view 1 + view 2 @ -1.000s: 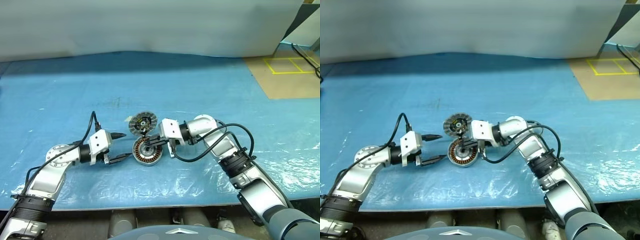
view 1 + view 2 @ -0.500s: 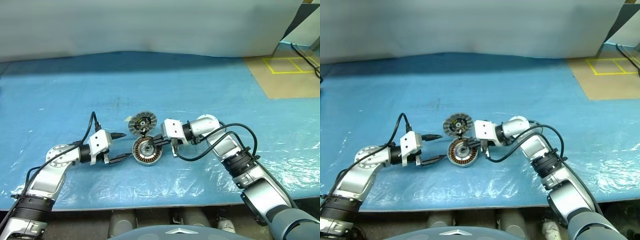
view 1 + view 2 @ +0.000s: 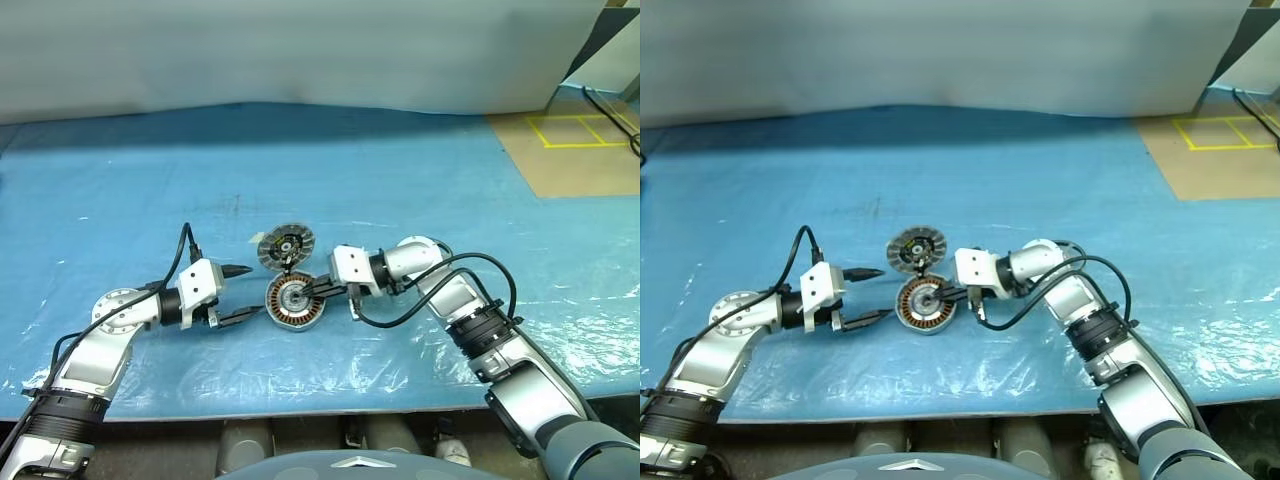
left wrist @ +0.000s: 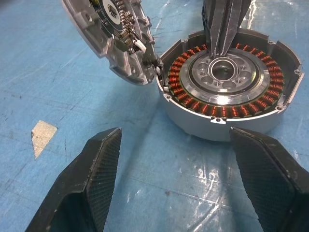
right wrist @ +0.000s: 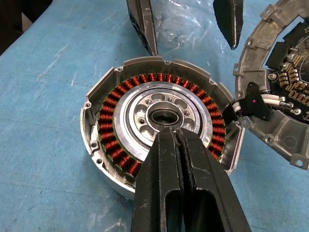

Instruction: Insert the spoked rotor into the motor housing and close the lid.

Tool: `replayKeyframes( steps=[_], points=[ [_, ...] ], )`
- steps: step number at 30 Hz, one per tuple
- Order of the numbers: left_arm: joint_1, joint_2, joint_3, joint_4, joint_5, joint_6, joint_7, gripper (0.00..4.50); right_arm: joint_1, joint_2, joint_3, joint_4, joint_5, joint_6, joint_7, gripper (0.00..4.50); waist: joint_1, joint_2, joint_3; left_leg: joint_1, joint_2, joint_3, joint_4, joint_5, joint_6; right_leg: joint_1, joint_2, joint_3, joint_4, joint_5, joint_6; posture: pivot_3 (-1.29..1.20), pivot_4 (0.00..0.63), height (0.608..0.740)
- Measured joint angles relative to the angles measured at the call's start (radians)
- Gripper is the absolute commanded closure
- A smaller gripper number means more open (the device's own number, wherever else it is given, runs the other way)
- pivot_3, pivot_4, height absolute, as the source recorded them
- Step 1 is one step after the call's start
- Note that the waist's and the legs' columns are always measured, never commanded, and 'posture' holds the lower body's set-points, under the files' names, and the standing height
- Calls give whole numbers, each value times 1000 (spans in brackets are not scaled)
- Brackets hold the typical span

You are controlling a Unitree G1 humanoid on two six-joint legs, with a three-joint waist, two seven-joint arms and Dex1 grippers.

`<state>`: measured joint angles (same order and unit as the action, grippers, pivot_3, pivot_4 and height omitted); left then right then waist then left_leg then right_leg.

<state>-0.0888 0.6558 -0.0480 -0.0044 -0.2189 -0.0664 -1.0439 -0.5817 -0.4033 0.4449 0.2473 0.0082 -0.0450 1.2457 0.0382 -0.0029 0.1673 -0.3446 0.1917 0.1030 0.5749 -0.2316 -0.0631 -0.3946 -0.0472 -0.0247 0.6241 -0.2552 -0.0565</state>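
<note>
Though silver-rimmed, motor housing (image 5: pixel 159 121) ringed with copper coils

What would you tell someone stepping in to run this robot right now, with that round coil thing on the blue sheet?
Left gripper: fingers open, empty, waiting beside the motor housing.
Right gripper: fingers shut, holding nothing, tips over the hub of the spoked rotor; whether they touch it cannot be told.
Things: the housing sits on the blue sheet. The rotor already lies inside the ring of copper coils. The lid stands tilted open at the housing's far edge, joined to it by white wires.
Done: rotor inserted.
Left: swing the lid down onto the housing and press it closed.
</note>
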Motion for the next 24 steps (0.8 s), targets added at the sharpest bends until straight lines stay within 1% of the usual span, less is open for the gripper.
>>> replayKeyframes(
  steps=[16,21,24],
  points=[
    [7,0,0,-2,1,0,2,768,-2,23,0,-27,3,20,14,4456,-2,0,0,0,0,0,0,0,0,0,0,0,0,0,0,0,150,740],
    [9,0,0,-6,1,4,6,768,-23,55,4,-22,4,30,16,4456,-2,0,0,0,0,0,0,0,0,0,0,0,1,0,0,0,150,740],
    [9,0,0,-8,1,10,6,768,-45,78,5,20,1,13,14,4456,-1,0,0,0,0,0,0,0,0,0,0,0,0,-1,-1,0,150,740]
  ],
)
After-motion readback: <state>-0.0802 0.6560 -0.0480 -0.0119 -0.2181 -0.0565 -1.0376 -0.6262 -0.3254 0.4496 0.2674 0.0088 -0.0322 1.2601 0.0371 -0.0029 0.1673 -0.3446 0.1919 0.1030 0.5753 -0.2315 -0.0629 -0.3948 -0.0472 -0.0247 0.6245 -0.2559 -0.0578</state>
